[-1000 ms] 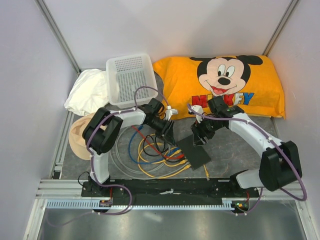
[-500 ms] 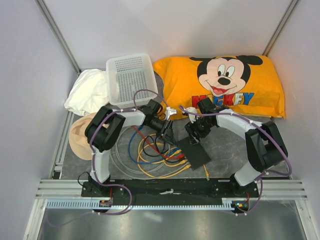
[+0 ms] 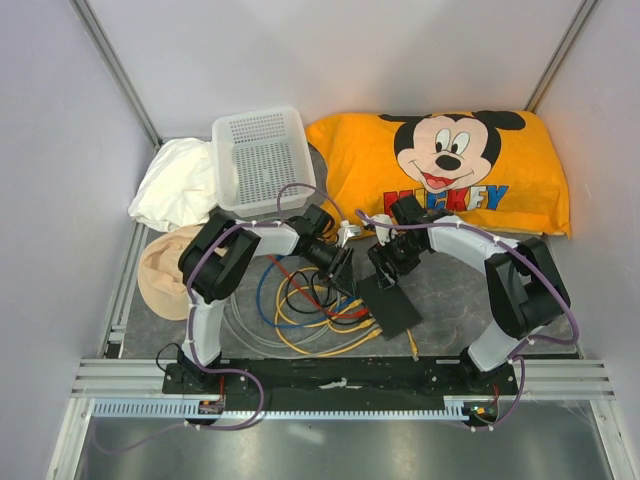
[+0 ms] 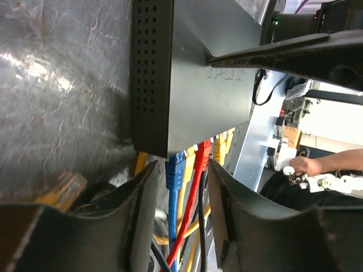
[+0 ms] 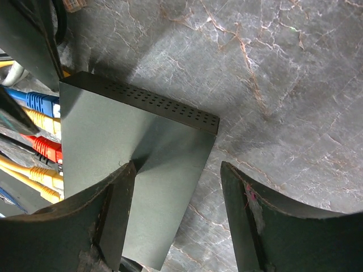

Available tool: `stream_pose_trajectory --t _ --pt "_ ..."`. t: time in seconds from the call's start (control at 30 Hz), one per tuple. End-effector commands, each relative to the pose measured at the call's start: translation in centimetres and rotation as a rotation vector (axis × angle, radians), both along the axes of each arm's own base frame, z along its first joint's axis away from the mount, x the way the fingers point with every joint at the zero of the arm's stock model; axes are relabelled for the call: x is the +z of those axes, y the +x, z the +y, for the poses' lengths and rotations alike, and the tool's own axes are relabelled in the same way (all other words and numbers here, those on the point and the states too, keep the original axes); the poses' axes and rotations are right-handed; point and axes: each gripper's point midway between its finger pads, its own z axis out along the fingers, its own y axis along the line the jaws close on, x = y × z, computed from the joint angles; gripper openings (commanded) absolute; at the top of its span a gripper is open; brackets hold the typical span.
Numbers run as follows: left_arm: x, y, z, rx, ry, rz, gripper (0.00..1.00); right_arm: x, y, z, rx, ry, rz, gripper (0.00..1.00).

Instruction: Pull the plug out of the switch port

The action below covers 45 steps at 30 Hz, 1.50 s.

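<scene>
Network switch (image 3: 395, 310) lay on table (image 3: 455, 300), patch cables (image 3: 330, 318) coiled at its left, basket (image 3: 262, 160) behind them, cushion (image 3: 450, 165) right of basket.

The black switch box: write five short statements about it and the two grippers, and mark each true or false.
1. The switch lies flat on the table. True.
2. Every plug in it is yellow. False: a blue plug and a red plug sit among the yellow plugs.
3. The left gripper is open, with the blue and red plugs between its jaws. True.
4. The right gripper is shut on a yellow plug. False: it is open, straddling an edge of the switch that has no plugs.
5. The switch sits in the white basket. False: the basket stands apart, at the back.
</scene>
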Motion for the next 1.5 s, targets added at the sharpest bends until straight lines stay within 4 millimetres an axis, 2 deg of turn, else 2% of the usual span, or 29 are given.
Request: stream_pose_trajectory --t 0.0,0.33,0.37,0.4,0.47,0.67,0.93,1.03,1.1,1.33,1.43,1.47 --pt "-1.9 0.4 0.0 -0.001 0.039 -0.005 0.45 -1.2 1.2 0.1 -0.007 -0.041 -0.031 0.70" --pt "-2.4 0.0 -0.6 -0.018 0.023 0.057 0.38 -1.3 1.5 -0.2 -0.004 -0.055 -0.052 0.71" --pt "-2.4 -0.1 -0.7 -0.024 0.019 0.062 0.39 -1.3 1.5 -0.2 -0.004 -0.053 -0.052 0.71" --pt "-2.6 -0.3 -0.8 -0.027 0.025 0.065 0.47 -1.4 1.5 -0.2 -0.005 -0.054 -0.050 0.71" --pt "-2.7 -0.4 -0.9 -0.030 0.034 0.066 0.49 -1.4 1.5 -0.2 -0.005 -0.054 -0.048 0.71" --pt "-3.2 -0.6 -0.7 -0.025 0.048 0.094 0.35 -1.3 1.6 -0.2 -0.017 -0.053 -0.047 0.71" --pt "-2.6 -0.5 -1.0 -0.026 0.019 0.079 0.30 -1.5 1.5 -0.1 -0.024 -0.053 -0.040 0.71" --pt "-2.8 -0.4 -1.2 -0.022 0.023 0.080 0.20 -1.3 1.6 -0.2 -0.029 -0.058 -0.048 0.71" --pt "-2.7 -0.4 -1.4 -0.025 0.021 0.079 0.18 -1.2 1.7 -0.2 -0.033 -0.059 -0.053 0.71" --pt "-2.8 -0.4 -1.9 -0.037 0.005 0.100 0.02 -1.2 1.8 -0.4 -0.035 -0.066 -0.055 0.71" --pt "-2.8 0.0 -2.1 -0.042 -0.005 0.099 0.01 -0.7 2.1 -0.5 -0.037 -0.071 -0.074 0.71" --pt "-2.8 0.1 -2.2 -0.041 -0.005 0.100 0.01 0.0 2.5 -0.5 -0.037 -0.083 -0.093 0.70"
